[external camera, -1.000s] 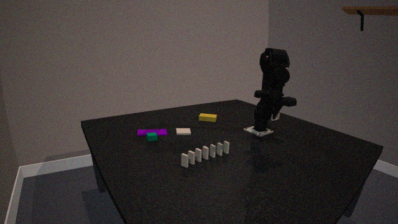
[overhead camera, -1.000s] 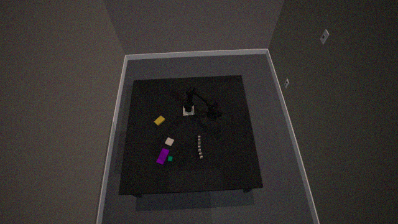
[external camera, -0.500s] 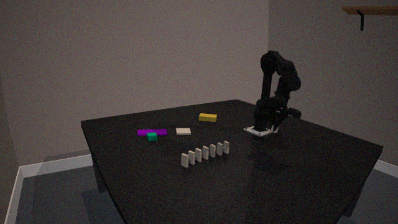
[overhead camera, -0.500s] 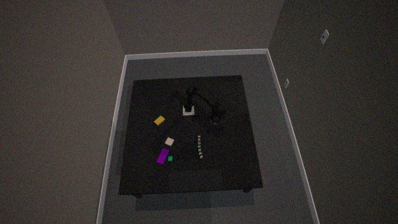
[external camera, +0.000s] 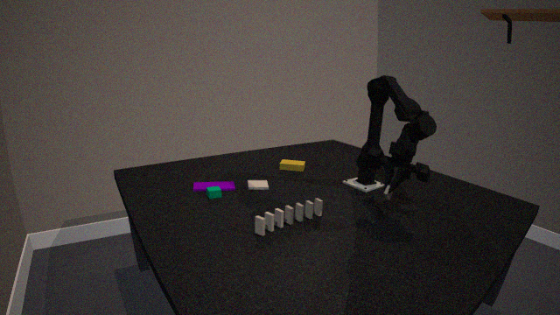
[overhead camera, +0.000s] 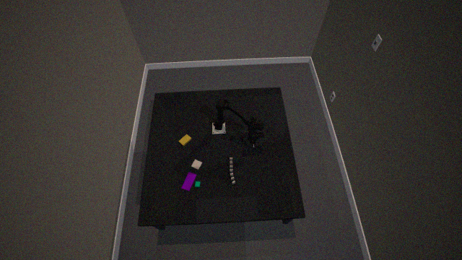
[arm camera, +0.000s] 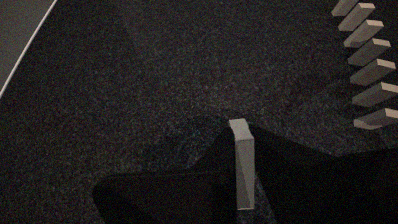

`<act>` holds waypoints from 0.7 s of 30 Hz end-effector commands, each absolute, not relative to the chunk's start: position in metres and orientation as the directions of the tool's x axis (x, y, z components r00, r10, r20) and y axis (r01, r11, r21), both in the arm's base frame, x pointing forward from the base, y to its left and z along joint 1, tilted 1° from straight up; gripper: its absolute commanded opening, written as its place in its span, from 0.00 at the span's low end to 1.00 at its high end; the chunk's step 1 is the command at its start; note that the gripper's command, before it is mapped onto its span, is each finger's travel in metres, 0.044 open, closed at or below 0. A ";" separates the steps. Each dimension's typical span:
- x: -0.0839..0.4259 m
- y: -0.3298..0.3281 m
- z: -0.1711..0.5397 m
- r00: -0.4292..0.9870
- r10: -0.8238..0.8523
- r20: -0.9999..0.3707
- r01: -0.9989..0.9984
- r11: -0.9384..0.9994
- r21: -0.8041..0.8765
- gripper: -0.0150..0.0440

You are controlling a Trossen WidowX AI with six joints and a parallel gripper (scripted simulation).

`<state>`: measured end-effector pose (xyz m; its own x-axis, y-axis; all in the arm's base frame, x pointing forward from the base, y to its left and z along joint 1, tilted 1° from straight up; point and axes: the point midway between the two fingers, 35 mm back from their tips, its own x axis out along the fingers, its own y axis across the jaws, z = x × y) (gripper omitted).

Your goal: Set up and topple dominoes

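Seven pale dominoes (overhead camera: 231, 170) (external camera: 289, 215) (arm camera: 368, 52) stand upright in one slightly curved row, well apart from the gripper (overhead camera: 253, 144) (external camera: 388, 189) (arm camera: 238, 133). One more domino (overhead camera: 253, 146) (external camera: 388, 190) (arm camera: 245, 172) is clamped between its fingers, which stand only slightly open, above the one black table (overhead camera: 267, 202) (external camera: 306, 271) (arm camera: 150, 90). Across the row from the gripper lie four blocks: one purple (overhead camera: 189, 181) (external camera: 213, 186), one green (overhead camera: 197, 184) (external camera: 213, 192), one whitish (overhead camera: 196, 164) (external camera: 258, 185) and, nearer the arm's base, one yellow (overhead camera: 185, 140) (external camera: 292, 165).

Dim grey-brown walls (overhead camera: 72, 108) (external camera: 197, 87) (white skirting (overhead camera: 227, 63) (external camera: 79, 227) below) surround a black table (overhead camera: 267, 195) (external camera: 332, 271).
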<state>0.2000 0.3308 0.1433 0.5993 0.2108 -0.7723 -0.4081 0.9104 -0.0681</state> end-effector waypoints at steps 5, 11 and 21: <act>0.197 0.339 0.140 0.713 0.254 -0.654 -0.421 0.901 -0.108 0.30; 0.192 0.343 0.141 0.784 0.282 -0.553 -0.413 0.902 -0.125 0.30; 0.180 0.339 0.145 0.873 0.302 -0.383 -0.376 0.917 -0.135 0.30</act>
<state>0.1843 0.3439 0.1451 0.8508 0.3045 -0.4282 -0.3898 0.9123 -0.1258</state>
